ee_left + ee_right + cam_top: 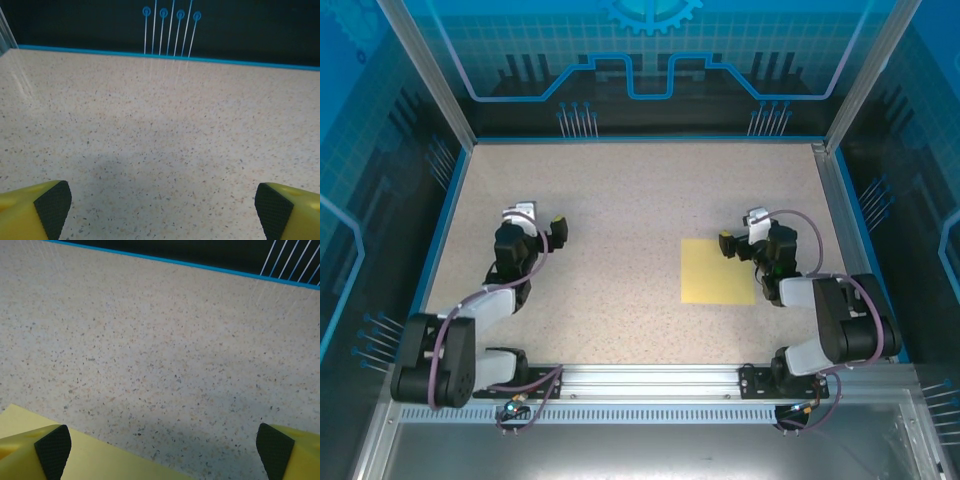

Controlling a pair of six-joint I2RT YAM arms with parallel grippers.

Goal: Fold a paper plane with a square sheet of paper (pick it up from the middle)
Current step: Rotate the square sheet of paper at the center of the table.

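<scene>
Nearest, the aluminium rail (650,378) carries both arm bases. Just beyond it, on the right half of the speckled table (620,190), the square sheet of paper (715,275) lies flat and uncreased, so no fold looks begun. The right gripper (740,232) hangs over the sheet's far right corner with its jaws spread wide and nothing in them. Its wrist camera shows the paper's edge (90,460) running under the near finger pad (52,450). The left gripper (540,222) is well apart on the bare left side, equally wide and empty, with only tabletop between its pads (52,207).

The likely trouble is the pickup. A thin sheet lying flush gives the fingers no lip, so a pinch at the middle may skid it or crumple it. Closing from the present spot would catch only air.

Being square, the sheet has no long axis and no nose yet. Its edges run roughly parallel to the table's sides.
</scene>
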